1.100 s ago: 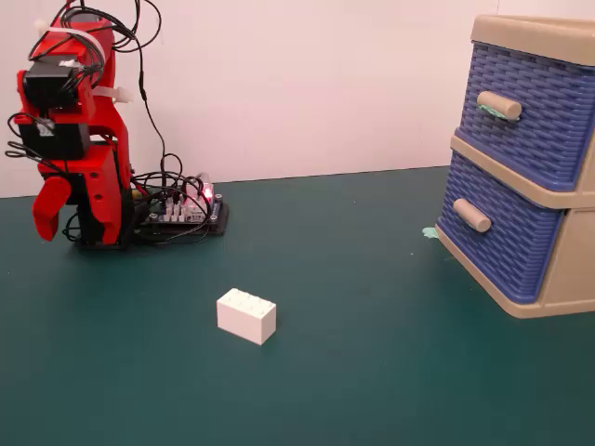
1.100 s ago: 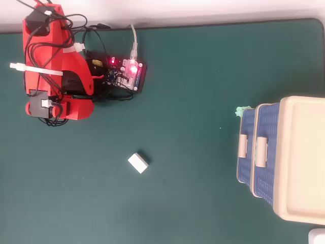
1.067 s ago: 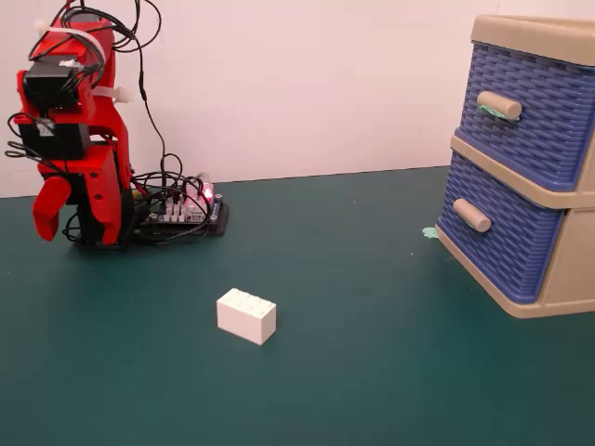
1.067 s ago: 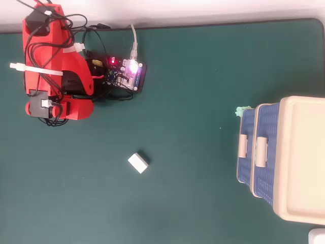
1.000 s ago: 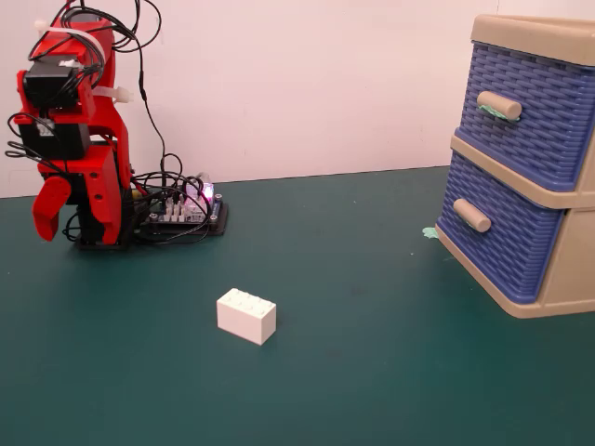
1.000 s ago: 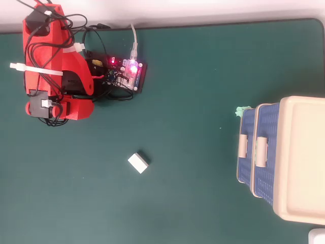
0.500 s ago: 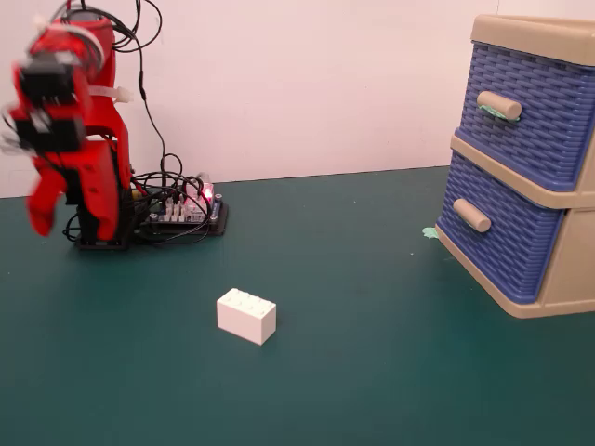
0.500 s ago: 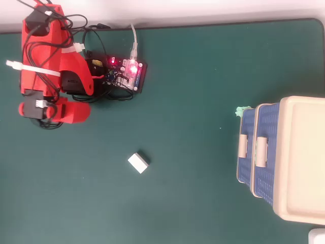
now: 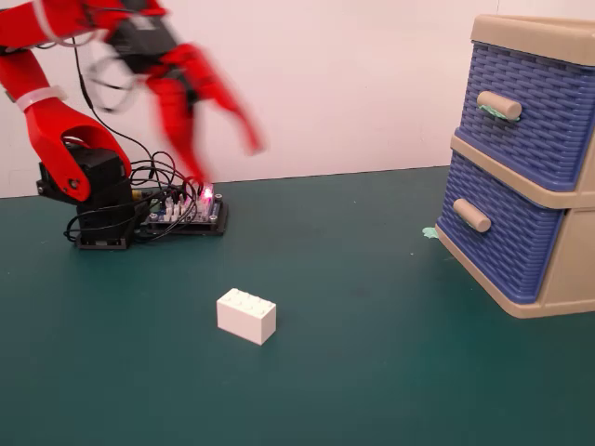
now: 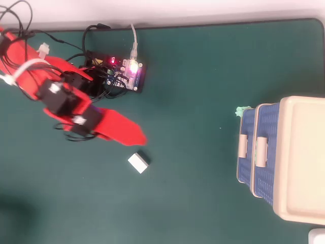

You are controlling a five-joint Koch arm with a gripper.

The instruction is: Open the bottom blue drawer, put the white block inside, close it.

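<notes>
One studded white block [image 9: 246,316]; ribbed woven blue drawer [image 9: 493,232], cylindrical handle.

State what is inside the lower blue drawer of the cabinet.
Cannot be seen: the lower blue drawer is shut, so its front hides the inside. The white brick lies outside on the green mat.

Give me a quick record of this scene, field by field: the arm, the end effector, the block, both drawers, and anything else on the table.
arm: red, raised, motion-blurred
end effector: open, empty, in the air
small white studded toy brick: on the green mat, untouched
lower blue woven plastic drawer: closed, plain beige handle
upper blue drawer: closed, green mark on its handle
beige cabinet: at the right in both views
circuit board: lit, by the arm's base
</notes>
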